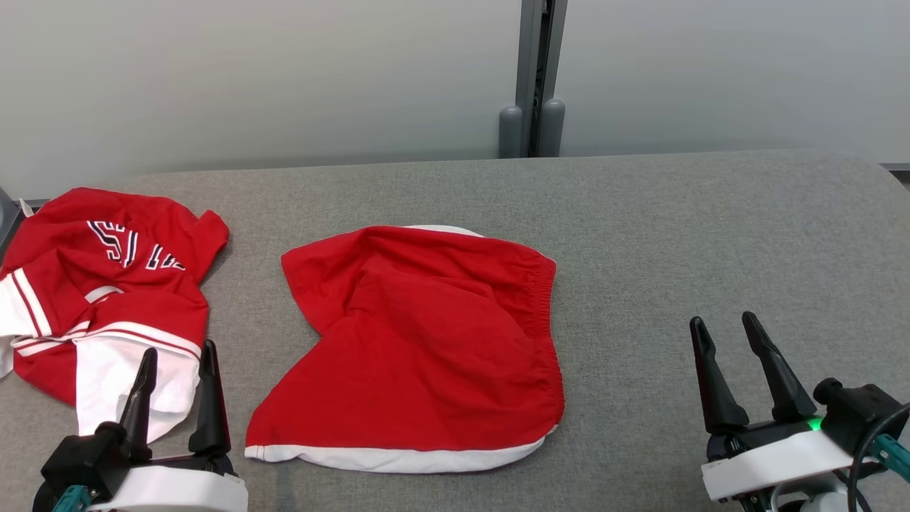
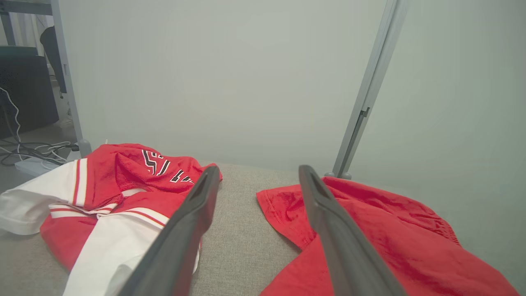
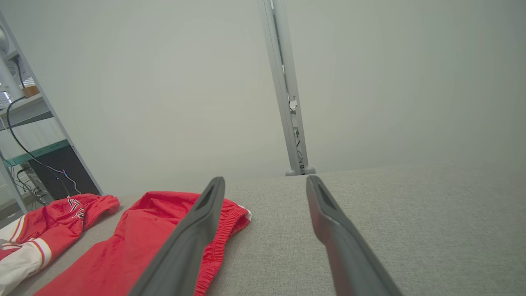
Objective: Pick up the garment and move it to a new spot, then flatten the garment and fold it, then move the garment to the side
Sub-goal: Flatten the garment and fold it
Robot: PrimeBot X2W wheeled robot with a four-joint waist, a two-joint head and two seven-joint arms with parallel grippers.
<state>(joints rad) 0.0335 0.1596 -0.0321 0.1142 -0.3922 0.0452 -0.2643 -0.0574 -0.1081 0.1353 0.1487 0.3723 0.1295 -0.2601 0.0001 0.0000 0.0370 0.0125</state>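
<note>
Red shorts (image 1: 426,341) lie rumpled mid-table (image 1: 711,213), white hem toward the near edge. A crumpled red-and-white jersey (image 1: 92,284) sits at the left edge. The left gripper (image 1: 179,348) and right gripper (image 1: 723,320) flank the shorts at the near edge, fingers spread, empty. The left wrist view adds floor cables (image 2: 24,146) and a power strip (image 2: 33,164); the right wrist view adds a shelf (image 3: 28,107).

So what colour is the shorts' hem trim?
White trim on red shorts; head view shows it best.
</note>
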